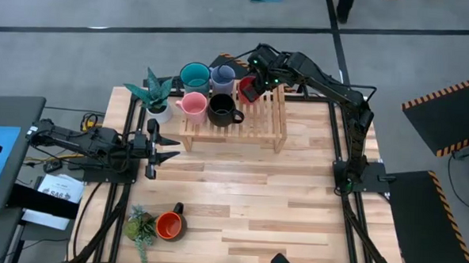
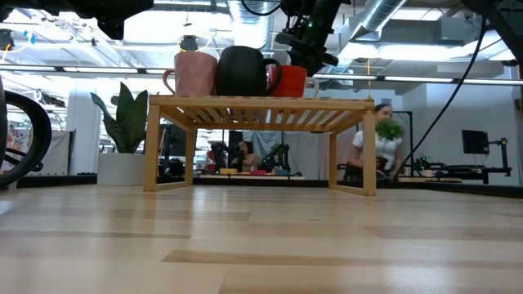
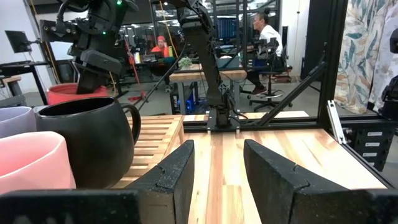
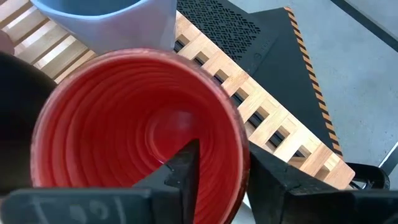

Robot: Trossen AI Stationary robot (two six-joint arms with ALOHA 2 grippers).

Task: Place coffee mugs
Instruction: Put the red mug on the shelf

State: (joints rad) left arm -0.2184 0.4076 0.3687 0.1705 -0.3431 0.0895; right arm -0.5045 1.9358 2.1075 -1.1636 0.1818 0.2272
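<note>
Right wrist view: right tool [image 4: 214, 168] pinching red mug [image 4: 124, 118] rim (one finger inside).

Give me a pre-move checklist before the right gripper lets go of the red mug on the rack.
1. Right gripper grips the red mug by its rim, one finger inside and one outside: ok.
2. Red mug is over the wooden rack, beside the black mug: ok.
3. Red mug's base rests flat on the slats: cannot tell; the low view shows it level with the other mugs, but its bottom is hidden.
4. Space around the red mug for the fingers to open: cannot tell; the grey-blue mug sits close.
5. Left gripper is open and off the rack, over the table: ok.
6. Orange mug waits on the table by a small plant: ok.
</note>
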